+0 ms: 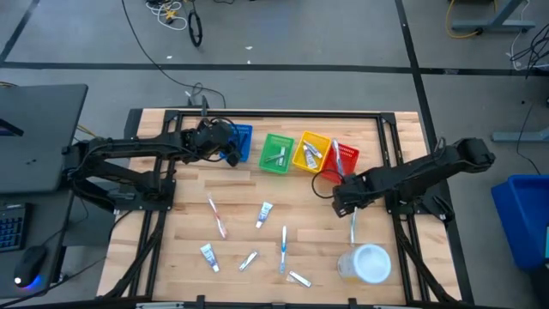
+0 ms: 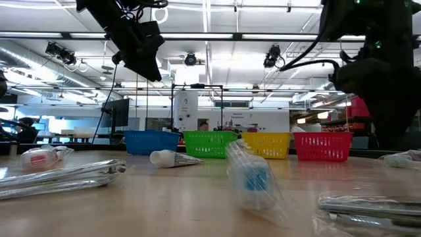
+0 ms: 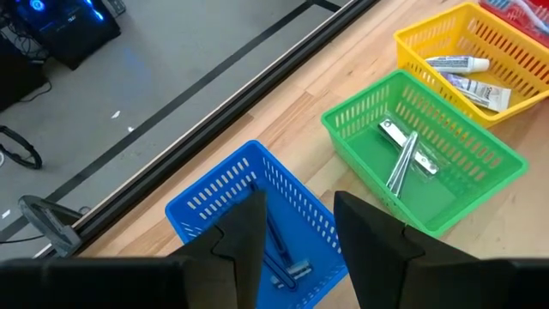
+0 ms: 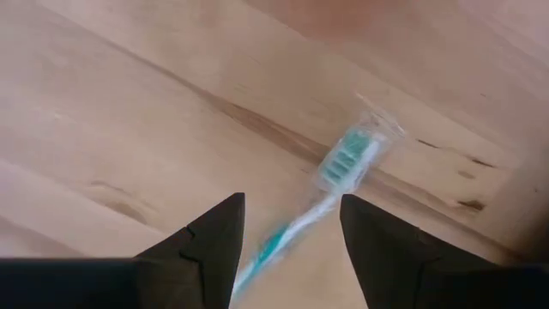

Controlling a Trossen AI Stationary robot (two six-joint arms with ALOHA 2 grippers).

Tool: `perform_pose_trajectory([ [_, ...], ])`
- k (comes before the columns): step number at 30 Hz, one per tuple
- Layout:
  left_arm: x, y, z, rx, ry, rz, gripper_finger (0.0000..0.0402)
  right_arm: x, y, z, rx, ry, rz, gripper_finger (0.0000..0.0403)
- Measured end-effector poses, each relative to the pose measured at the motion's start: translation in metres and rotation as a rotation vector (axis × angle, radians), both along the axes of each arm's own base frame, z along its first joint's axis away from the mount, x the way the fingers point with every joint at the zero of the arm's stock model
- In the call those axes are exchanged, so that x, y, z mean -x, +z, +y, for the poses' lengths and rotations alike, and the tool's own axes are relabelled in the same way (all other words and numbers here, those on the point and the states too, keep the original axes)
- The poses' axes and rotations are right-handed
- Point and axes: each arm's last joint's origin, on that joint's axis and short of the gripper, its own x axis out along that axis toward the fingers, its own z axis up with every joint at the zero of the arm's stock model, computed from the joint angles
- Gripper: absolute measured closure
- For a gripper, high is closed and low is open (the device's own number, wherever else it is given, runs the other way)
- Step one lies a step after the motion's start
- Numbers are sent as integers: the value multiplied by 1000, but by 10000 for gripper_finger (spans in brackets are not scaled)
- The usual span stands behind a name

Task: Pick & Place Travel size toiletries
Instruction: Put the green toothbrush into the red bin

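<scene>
While looking down at the right side of the surface, find the right fingers released: spread wide, low over the wood, grasping nothing. Directly below them, flat on the wood, find the wrapped teal toothbrush, handle running up through the gap between the two fingers, bristle head lying beyond the tips. From above, place that toothbrush just to the near side of the fingers, between them and the round white container, long axis running roughly near to far. Judge the line-up close but skewed, with the handle crossing the gap at a slant rather than square to it; so turn the wrist a little, or come straight down and close on the handle. Count the right arm as by far the nearer. Note the left fingers hanging apart and empty over the blue basket at the far left, with a dark razor lying inside. Leave the other tubes and toothbrushes, scattered well apart to the left at mid-surface, for later.
</scene>
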Motion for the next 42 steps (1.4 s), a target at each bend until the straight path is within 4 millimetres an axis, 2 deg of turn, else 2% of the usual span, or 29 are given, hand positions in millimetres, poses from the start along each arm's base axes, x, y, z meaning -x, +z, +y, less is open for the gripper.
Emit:
perform_pose_trajectory([
  [9,0,0,0,-1,0,-5,256,1,-3,0,-4,-108,3,203],
  [15,0,0,0,-5,-4,-1,256,-3,-5,2,-12,-122,-23,197],
  [21,0,0,0,-6,-5,0,256,6,-18,1,-32,-243,35,198],
  [26,0,1,0,-7,-6,-1,256,7,-20,4,-91,-267,53,205],
  [42,0,0,0,-7,-7,0,256,5,-28,20,-87,-321,65,218],
])
